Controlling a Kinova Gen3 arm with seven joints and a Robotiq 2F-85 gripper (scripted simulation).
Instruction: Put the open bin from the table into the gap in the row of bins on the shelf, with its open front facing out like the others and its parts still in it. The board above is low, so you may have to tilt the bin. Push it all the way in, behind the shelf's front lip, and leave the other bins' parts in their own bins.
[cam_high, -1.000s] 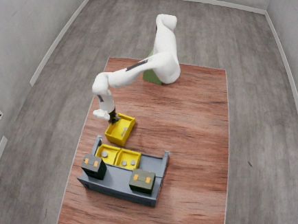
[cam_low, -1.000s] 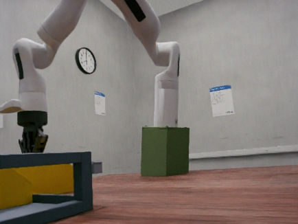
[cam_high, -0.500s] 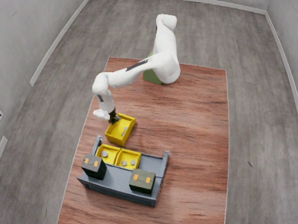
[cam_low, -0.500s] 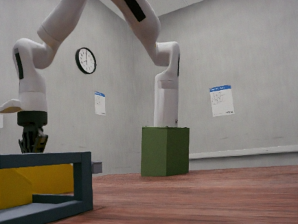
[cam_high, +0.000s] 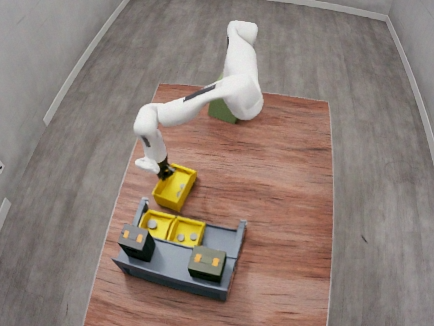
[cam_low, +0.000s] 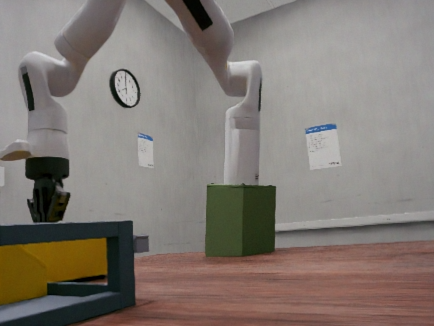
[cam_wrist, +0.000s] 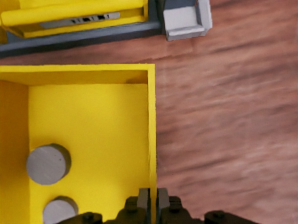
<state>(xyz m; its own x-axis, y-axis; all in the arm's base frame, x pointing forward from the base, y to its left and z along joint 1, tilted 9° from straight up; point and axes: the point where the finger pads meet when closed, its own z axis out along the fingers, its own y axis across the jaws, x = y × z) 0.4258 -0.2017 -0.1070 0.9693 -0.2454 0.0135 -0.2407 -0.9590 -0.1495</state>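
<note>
The open yellow bin (cam_high: 175, 189) is held slightly off the table just in front of the grey shelf (cam_high: 180, 250). In the wrist view the bin (cam_wrist: 85, 145) holds two grey round parts (cam_wrist: 48, 164) (cam_wrist: 60, 210). My gripper (cam_wrist: 153, 204) is shut on the bin's thin right side wall, one finger inside and one outside. It also shows at the bin's far corner in the overhead view (cam_high: 165, 174) and above the shelf's top board in the low view (cam_low: 47, 212). Two yellow bins (cam_high: 157, 223) (cam_high: 186, 231) sit in the shelf, with the gap (cam_high: 222, 237) to their right.
Two dark boxes (cam_high: 136, 241) (cam_high: 207, 262) stand on the shelf's top board. A grey shelf end post (cam_wrist: 186, 20) lies just beyond the bin's corner. The green arm pedestal (cam_high: 221, 111) stands at the table's far edge.
</note>
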